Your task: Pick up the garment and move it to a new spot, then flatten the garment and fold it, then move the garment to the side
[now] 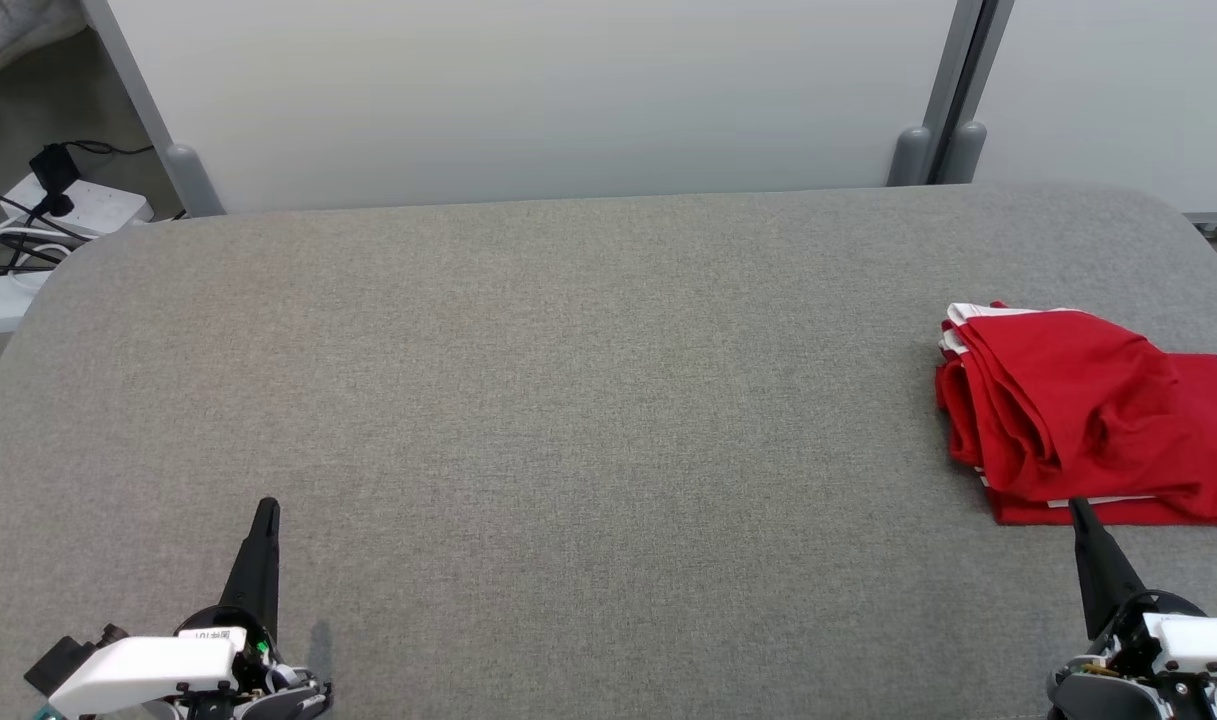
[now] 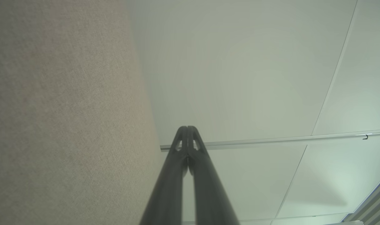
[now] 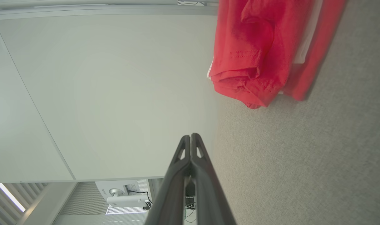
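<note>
While the two pincers are resting pressed together and empty, left pincer [image 1: 266, 512] and right pincer [image 1: 1078, 512], one red garment [image 1: 1088, 410] with white trim is lying folded just beyond the right tip, by the table's [image 1: 568, 400] right side; bare grey cloth is stretching leftward.
</note>
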Robot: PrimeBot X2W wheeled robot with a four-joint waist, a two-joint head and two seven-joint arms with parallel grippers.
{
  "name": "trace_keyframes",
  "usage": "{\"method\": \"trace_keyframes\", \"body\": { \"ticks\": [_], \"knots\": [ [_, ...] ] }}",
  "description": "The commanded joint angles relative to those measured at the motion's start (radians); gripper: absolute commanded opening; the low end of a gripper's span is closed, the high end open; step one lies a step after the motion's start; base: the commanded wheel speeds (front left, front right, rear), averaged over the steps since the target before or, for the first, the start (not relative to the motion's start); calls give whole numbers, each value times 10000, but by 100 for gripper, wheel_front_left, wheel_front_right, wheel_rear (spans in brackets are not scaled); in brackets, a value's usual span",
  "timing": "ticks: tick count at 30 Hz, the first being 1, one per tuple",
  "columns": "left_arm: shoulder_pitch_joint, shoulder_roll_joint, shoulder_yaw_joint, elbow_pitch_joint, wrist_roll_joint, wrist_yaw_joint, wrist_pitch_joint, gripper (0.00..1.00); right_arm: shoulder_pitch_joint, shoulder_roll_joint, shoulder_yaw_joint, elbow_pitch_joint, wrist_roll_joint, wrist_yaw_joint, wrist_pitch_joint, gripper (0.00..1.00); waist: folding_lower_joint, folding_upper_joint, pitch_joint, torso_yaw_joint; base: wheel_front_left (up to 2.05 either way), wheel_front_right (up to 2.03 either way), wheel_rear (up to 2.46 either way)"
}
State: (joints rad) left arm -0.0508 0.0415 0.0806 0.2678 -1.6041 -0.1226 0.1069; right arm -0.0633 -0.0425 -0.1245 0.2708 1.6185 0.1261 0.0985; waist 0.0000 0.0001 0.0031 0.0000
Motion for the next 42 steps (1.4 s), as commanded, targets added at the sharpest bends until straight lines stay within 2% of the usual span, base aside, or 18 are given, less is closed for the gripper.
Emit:
{"method": "trace_keyframes", "body": {
  "ticks": [1, 42],
  "knots": [
    [-573, 87, 331, -226, -46, -81, 63, 0, -441, -121, 160, -264, -56, 46, 106, 0, 0, -1, 0, 0, 0, 0, 0],
    [-573, 87, 331, -227, -46, -81, 62, 0, -444, -100, 130, -262, -81, 46, 130, 0, 0, -1, 0, 0, 0, 0, 0]
  ]
}}
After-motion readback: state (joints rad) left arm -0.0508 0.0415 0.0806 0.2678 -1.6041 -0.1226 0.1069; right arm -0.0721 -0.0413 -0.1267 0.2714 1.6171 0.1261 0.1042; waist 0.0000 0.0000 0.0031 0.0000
